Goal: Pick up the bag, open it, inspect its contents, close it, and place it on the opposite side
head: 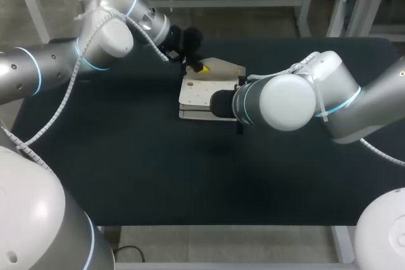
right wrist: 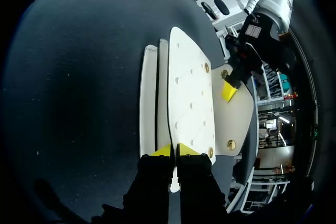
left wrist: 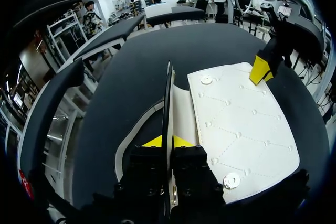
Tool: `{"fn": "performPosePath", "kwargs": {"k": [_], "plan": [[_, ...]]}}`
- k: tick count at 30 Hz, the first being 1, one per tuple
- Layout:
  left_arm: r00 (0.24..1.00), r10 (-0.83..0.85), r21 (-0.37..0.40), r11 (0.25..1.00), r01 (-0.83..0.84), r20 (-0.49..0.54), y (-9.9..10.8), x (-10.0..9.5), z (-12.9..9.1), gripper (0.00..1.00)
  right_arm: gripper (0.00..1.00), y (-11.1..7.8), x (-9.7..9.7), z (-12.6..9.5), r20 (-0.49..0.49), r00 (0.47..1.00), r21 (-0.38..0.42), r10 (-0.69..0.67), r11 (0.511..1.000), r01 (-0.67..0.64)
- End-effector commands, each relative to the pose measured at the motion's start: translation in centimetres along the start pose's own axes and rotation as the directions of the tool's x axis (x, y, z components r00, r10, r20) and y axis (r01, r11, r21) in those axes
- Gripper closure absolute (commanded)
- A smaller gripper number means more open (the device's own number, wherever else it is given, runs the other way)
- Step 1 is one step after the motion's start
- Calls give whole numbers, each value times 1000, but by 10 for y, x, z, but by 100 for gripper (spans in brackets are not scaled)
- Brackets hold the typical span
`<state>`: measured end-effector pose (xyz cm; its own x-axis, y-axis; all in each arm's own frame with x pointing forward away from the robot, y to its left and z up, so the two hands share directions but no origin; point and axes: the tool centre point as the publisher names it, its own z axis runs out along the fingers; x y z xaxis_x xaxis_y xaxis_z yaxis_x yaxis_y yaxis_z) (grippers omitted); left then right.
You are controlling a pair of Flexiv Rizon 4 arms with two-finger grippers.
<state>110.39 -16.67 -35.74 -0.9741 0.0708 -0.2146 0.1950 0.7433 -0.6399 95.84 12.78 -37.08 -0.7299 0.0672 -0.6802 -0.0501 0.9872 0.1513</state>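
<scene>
A white quilted bag (head: pixel 199 93) lies at the middle of the dark table. In the left wrist view my left gripper (left wrist: pixel 167 141) is shut on a thin, dark-edged rim of the bag (left wrist: pixel 168 98), which stands upright between its yellow tips. The white flap (left wrist: pixel 241 129) with its snap studs lies beside that rim. In the right wrist view my right gripper (right wrist: pixel 175 150) is shut on the near edge of the flap (right wrist: pixel 189 93). The left gripper (right wrist: pixel 229 90) shows at the bag's far side. From the head view the right arm (head: pixel 285 99) hides its own fingers.
The dark table (head: pixel 126 169) stretches wide to the left, right and front of the bag. Both arms lean in over its middle, the left arm (head: pixel 107 36) from the back left.
</scene>
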Motion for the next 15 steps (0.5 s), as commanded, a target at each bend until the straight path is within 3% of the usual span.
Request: {"fn": "performPosePath", "kwargs": {"k": [1, 2, 3, 4, 15], "plan": [[1000, 1, 0, 1000, -1, -1, -3, -4, -3, 100, 74, -2, 4, -1, 119, 993, -15, -8, 1000, 10], [1000, 1, -2, 1000, -1, 0, -5, -4, -4, 100, 58, -1, 4, -2, 117, 993, -16, -13, 1000, 15], [1000, 1, -2, 1000, -1, 0, -5, -5, -5, 100, 35, 0, 3, -3, 116, 993, -16, -17, 1000, 19], [1000, 0, -3, 1000, 0, 1, -7, -5, -7, 100, 0, 1, 3, -5, 114, 993, -15, -24, 1000, 26], [1000, -5, -13, 1000, 6, 27, -24, -14, -38, 100, 0, 16, -10, -51, 114, 992, -31, -51, 998, 55]]}}
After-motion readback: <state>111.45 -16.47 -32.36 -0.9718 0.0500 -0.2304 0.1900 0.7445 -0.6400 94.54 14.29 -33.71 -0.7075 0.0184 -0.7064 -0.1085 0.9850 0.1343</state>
